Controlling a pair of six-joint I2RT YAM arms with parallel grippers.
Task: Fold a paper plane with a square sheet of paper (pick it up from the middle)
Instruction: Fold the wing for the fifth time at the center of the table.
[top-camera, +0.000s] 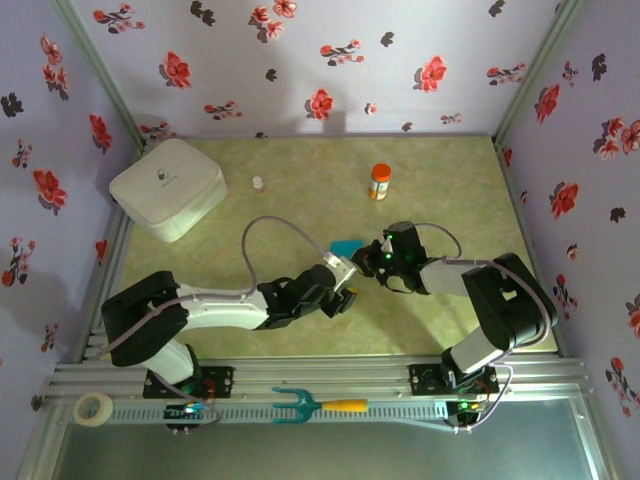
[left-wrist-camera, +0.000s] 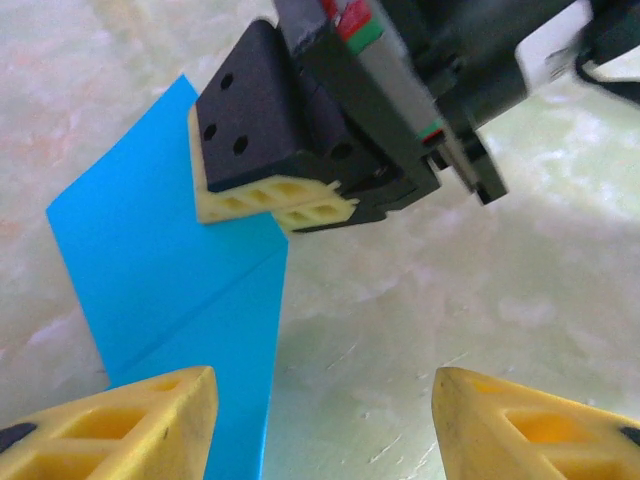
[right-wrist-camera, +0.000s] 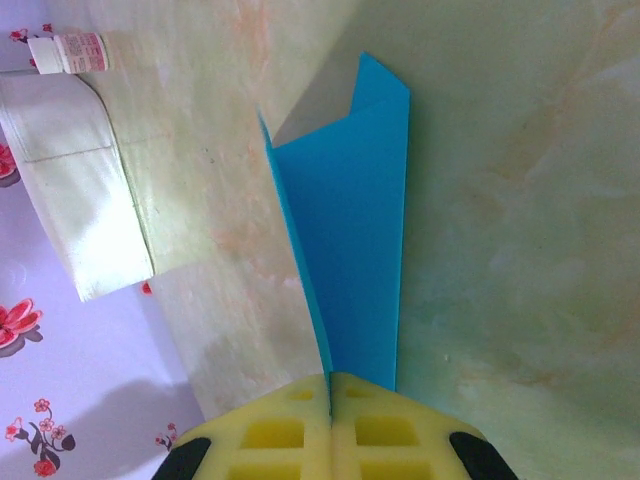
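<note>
Teal paper (right-wrist-camera: 350, 260) between right tool (right-wrist-camera: 330, 390) pads

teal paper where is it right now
The folded teal paper is over the middle of the table in the top view, pinched at one end by the right hand, just beyond the left hand.

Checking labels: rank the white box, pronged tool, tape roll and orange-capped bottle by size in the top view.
Largest: white box
pronged tool
then tape roll and orange-capped bottle, too alike to rank.
</note>
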